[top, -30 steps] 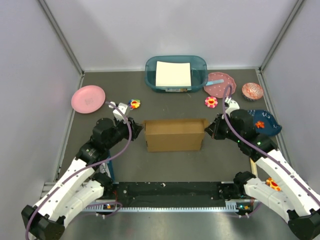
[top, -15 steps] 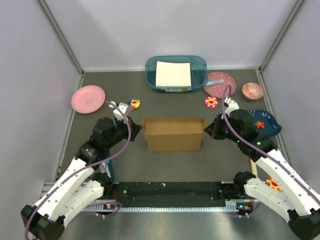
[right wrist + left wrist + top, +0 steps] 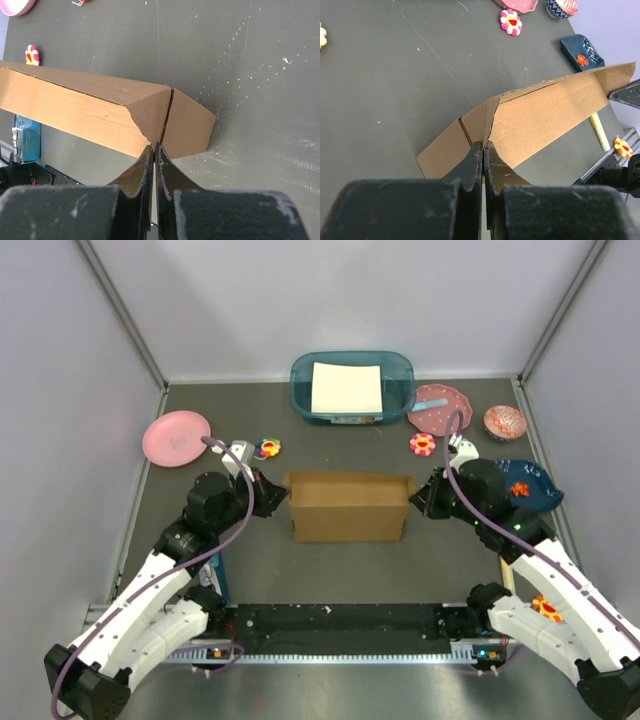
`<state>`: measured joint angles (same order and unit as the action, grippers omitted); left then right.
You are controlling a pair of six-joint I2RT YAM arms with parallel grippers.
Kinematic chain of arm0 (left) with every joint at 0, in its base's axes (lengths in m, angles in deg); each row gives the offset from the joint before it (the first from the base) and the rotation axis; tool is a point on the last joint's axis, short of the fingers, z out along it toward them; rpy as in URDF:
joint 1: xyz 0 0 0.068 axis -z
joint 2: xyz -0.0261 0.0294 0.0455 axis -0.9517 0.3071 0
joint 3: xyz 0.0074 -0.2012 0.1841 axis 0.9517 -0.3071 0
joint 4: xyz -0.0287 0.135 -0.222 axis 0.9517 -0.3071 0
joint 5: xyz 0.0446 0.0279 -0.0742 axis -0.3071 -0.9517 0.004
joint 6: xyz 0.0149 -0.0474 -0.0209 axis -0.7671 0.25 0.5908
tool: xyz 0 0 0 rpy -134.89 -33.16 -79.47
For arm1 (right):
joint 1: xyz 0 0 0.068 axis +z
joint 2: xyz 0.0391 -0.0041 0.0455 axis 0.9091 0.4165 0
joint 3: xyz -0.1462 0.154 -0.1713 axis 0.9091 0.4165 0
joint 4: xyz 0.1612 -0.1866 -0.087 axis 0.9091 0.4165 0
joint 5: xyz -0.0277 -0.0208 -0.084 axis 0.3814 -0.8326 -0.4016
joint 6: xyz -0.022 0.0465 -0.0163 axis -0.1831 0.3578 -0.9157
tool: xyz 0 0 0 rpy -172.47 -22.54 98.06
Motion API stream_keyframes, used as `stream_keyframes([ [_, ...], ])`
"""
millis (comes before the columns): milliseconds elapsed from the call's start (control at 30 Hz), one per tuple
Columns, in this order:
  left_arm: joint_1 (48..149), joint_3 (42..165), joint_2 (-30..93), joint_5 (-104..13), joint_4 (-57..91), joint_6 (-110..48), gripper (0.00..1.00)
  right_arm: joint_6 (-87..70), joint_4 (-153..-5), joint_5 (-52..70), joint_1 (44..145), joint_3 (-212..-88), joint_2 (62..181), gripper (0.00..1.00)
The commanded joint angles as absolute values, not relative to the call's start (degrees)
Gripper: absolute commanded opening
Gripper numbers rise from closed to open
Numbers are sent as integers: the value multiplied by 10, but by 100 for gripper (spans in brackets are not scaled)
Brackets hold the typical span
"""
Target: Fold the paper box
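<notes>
the paper box lay at the middle of the dark table, between the two arms. it was a brown cardboard piece, partly folded, with its long panel facing the near edge. the left gripper was at the box's left end. in the left wrist view its fingers were pressed together on the cardboard edge beside a crease (only the sheet itself seemed to part them). the right gripper was at the right end, its fingers likewise pinched shut on the corner where two panels met. behind the box stood a teal bin holding a white sheet. a pink plate sat far left, and a dark blue dish just beside the right arm.
</notes>
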<state>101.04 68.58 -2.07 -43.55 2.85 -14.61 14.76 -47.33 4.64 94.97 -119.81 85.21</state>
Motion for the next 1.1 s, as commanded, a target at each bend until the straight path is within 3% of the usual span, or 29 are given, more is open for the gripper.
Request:
stream_keyframes([
  [0, 1010, 682, -19, -417, 77, -89, 0, 144, -452, 44, 961, -1191, 860, 0],
  [500, 1041, 592, -47, -516, 142, -100, 0, 146, -454, 37, 969, -1187, 859, 0],
  [800, 1147, 613, -39, -688, 122, -173, 0, 149, -455, 35, 973, -1186, 857, 0],
  [1067, 1168, 645, -28, -751, 88, -228, 0, 145, -455, 32, 973, -1184, 855, 0],
])
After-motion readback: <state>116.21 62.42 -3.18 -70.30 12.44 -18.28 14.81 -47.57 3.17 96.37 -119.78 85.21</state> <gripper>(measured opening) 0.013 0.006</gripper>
